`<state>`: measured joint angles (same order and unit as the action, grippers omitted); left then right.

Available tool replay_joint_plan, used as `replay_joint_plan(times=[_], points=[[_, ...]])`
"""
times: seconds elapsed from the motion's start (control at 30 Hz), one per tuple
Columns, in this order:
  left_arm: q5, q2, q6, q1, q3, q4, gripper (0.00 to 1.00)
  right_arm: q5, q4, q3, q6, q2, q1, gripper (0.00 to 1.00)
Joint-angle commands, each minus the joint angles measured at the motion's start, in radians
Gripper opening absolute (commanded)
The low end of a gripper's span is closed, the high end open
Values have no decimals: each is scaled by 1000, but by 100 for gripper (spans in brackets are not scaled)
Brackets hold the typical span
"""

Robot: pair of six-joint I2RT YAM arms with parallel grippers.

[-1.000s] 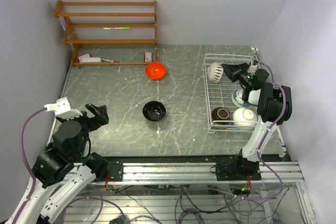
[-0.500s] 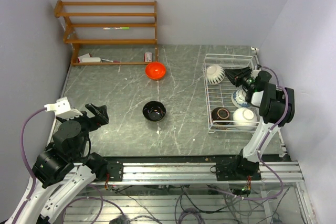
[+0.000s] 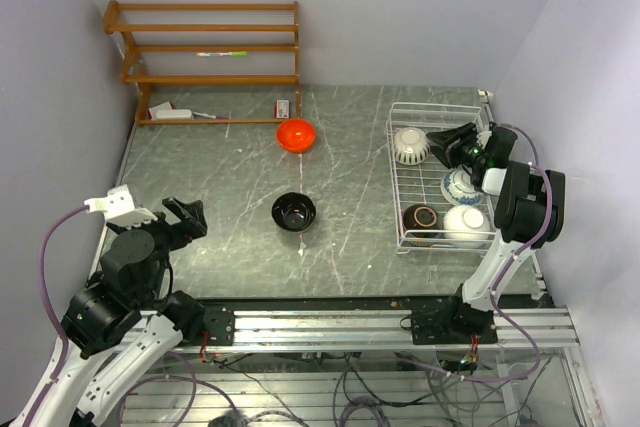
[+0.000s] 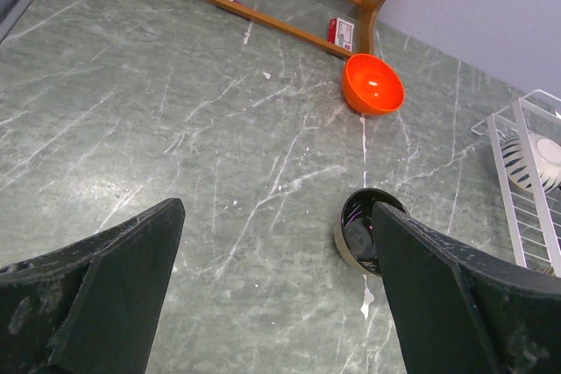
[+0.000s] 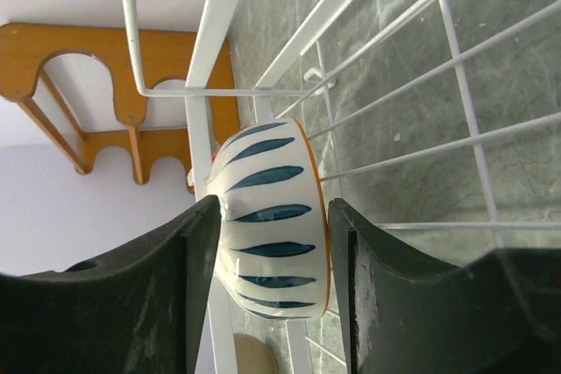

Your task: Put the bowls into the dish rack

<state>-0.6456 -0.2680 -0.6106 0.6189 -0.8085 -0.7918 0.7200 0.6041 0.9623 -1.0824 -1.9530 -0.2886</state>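
Observation:
The white wire dish rack (image 3: 398, 209) stands at the right of the table. In it lie a white bowl with blue stripes (image 3: 408, 144), a blue-and-white patterned bowl (image 3: 458, 185), a brown bowl (image 3: 420, 218) and a cream bowl (image 3: 466, 221). My right gripper (image 3: 436, 141) is open just right of the striped bowl; in the right wrist view its fingers (image 5: 273, 203) flank that bowl (image 5: 272, 243), which rests against the rack wires (image 5: 223, 32). The orange-red bowl (image 3: 296, 134) and the glossy black bowl (image 3: 294, 212) sit on the table. My left gripper (image 3: 180, 217) is open and empty, well left of the black bowl (image 4: 364, 232).
A brown wooden shelf unit (image 3: 205, 52) stands at the back left, with a small red-and-white box (image 3: 283, 107) and a white object (image 3: 170, 112) on its bottom board. Walls close in on the left, back and right. The rack's corner shows in the left wrist view (image 4: 504, 124).
My right gripper carried the striped bowl a little down into the rack, then opened and drew back slightly to the right. The left arm has not moved.

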Motion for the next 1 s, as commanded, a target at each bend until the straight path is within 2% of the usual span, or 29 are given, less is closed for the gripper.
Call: replay_joint_plan(times=[0.0, 0.3, 0.43, 0.6, 0.7, 0.97], points=[[-16, 8, -8, 7, -20, 8, 99, -61, -146, 32, 57, 50, 3, 53], [-13, 15, -8, 7, -18, 9, 99, -218, -390, 155, 251, 130, 41, 65], [-12, 12, -7, 7, -18, 9, 99, -306, -502, 197, 346, 167, 80, 67], [-10, 13, -6, 7, -18, 11, 99, -474, -687, 321, 519, 208, 200, 69], [-11, 14, -6, 7, -17, 10, 99, -658, -813, 399, 619, 205, 297, 73], [-5, 13, -2, 8, -17, 14, 99, -863, -922, 441, 715, 176, 393, 73]])
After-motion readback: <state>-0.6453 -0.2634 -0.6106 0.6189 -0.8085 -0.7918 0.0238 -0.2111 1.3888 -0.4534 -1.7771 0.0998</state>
